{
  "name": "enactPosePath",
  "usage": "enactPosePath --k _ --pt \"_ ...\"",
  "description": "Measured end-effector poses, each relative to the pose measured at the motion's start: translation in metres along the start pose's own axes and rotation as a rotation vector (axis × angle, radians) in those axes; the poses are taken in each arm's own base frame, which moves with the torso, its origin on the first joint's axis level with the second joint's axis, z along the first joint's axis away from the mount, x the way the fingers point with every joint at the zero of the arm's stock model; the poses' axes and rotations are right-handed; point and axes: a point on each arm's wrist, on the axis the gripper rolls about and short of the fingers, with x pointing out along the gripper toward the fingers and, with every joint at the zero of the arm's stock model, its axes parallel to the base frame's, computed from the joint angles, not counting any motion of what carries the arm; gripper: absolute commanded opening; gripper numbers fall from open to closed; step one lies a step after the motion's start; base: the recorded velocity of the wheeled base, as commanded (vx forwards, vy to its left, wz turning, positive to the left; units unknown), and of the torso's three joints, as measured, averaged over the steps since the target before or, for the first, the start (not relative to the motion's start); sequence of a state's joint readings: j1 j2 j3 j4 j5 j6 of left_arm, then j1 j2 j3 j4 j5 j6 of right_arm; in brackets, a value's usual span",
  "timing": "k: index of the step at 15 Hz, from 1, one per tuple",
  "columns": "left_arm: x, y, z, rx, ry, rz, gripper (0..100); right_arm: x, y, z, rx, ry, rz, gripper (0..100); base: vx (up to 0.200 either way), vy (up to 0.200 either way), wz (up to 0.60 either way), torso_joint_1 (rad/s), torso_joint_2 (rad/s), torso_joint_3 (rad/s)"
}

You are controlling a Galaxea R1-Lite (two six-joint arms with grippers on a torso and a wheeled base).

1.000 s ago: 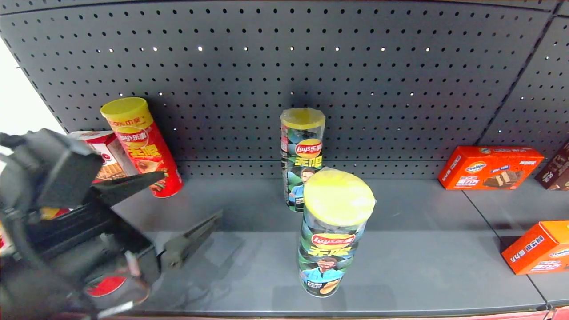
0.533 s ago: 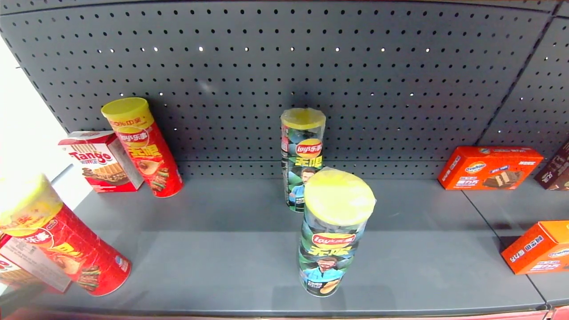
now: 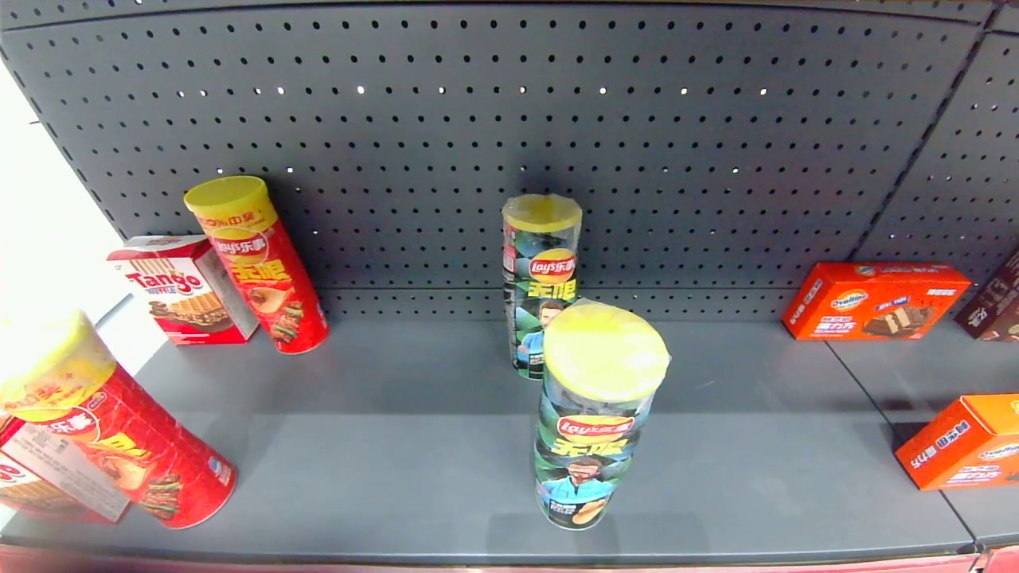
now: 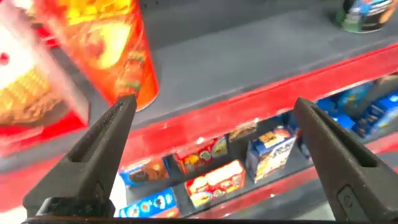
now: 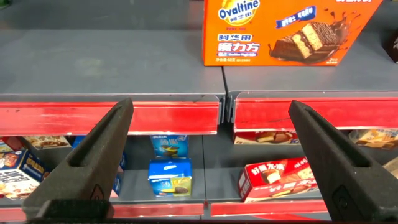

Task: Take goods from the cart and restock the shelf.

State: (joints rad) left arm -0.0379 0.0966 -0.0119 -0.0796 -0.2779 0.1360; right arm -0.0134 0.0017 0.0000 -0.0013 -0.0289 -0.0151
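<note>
On the grey shelf [image 3: 398, 446] a red chip can [image 3: 119, 438] leans at the front left, and a second red can [image 3: 255, 263] stands at the back. Two green chip cans stand in the middle, one in front [image 3: 597, 414] and one behind [image 3: 541, 270]. My left gripper [image 4: 214, 102] is open and empty, just outside the shelf's red front edge [image 4: 249, 106], below the front red can [image 4: 102, 43]. My right gripper [image 5: 211, 104] is open and empty before the red edge [image 5: 168, 115], under an orange chocolate box [image 5: 286, 31].
A wafer box [image 3: 183, 286] stands beside the back red can; another [image 3: 40, 477] leans at the front left corner. Orange boxes [image 3: 876, 298] [image 3: 955, 442] and a dark box [image 3: 995, 306] lie on the right. Packaged goods [image 5: 171, 174] fill the lower shelf. Bare shelf lies between the cans.
A second ago my left arm hung open over the shelf's left front; it has pulled back out of the head view, uncovering the red can at the front left. The cans stay still.
</note>
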Motion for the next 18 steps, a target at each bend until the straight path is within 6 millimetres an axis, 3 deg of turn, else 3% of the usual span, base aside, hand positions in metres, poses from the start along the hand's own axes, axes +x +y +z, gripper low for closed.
enactPosePath --k 13,18 --pt "-0.007 -0.004 -0.006 -0.058 -0.067 0.015 100 0.000 0.000 0.000 0.000 0.000 0.000 100 0.000 0.000 0.00 0.000 0.00 0.000" --pt "-0.008 0.001 -0.015 -0.055 0.037 0.282 100 0.000 0.000 0.000 0.000 0.000 0.000 100 0.000 0.000 0.00 0.000 0.00 0.000"
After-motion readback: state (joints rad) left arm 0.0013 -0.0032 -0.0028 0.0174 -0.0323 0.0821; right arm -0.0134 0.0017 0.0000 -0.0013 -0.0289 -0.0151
